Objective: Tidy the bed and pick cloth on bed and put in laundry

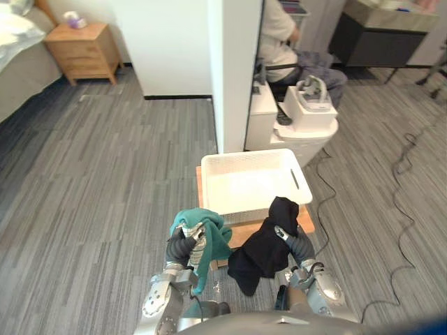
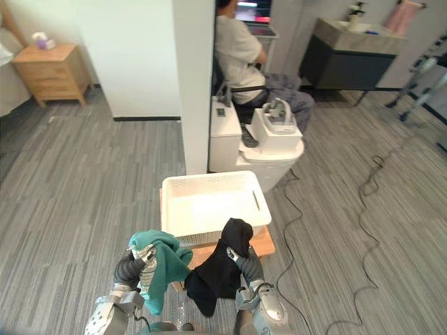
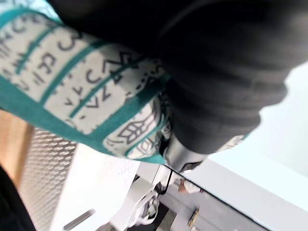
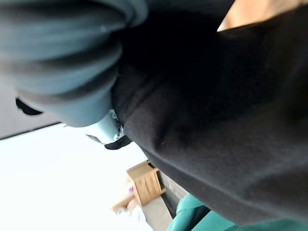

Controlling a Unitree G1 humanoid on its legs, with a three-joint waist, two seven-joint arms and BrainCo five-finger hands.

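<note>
I can read no words, numbers or signs anywhere here. The teal cloth [image 3: 72, 91] gripped in my left hand [image 1: 194, 241] carries a pale band of dark printed marks, some shaped like letters, but I cannot make any of them out. The lit screen [image 2: 253, 10] in front of the seated person is too small for me to read.

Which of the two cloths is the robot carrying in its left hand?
The teal cloth, the one with a patterned band, bunched in the left hand. The other one, the black cloth, hangs from the right hand.
</note>
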